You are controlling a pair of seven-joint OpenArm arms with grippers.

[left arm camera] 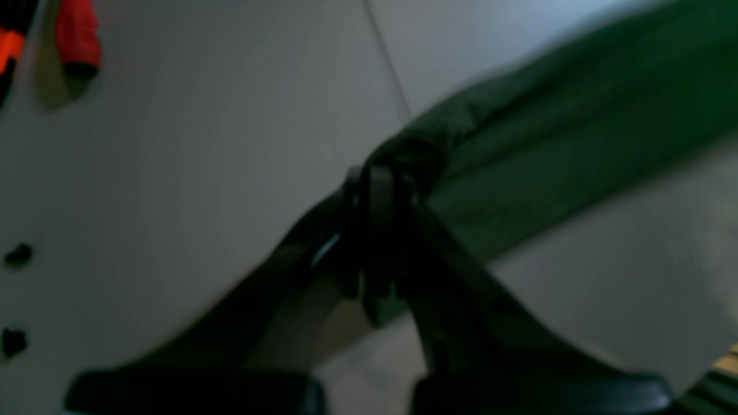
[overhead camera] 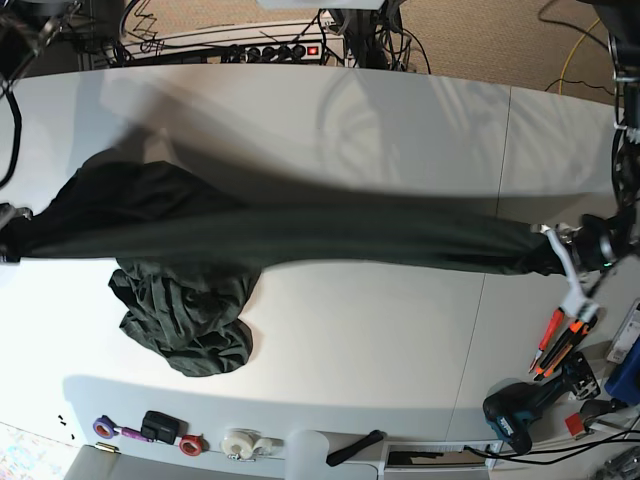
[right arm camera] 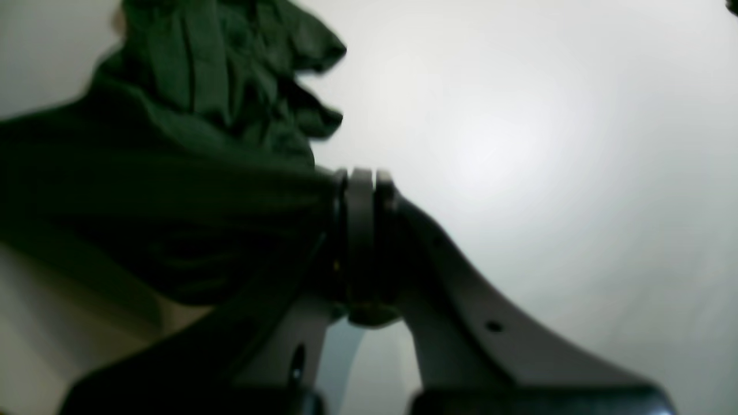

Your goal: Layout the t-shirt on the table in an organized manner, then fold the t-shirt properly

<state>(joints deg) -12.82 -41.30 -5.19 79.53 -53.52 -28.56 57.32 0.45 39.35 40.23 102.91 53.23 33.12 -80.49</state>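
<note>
Tools (overhead camera: 560,345): at the near table (overhead camera: 350,120) edge.
Shirt (overhead camera: 300,240): stretched taut across the table, one bunch sagging onto the surface.
Left end effector (left arm camera: 377,190): clamped on shirt's end.
Right end effector (right arm camera: 360,184): clamped on opposite end.

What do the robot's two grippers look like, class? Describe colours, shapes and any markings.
Both grippers are dark, nearly black. The left gripper has two long curved fingers that widen toward a flat base. The right gripper has the same forked shape, its fingers looking greyer in the light, with small round holes. In the base view, a white part sits by the left gripper.
</note>
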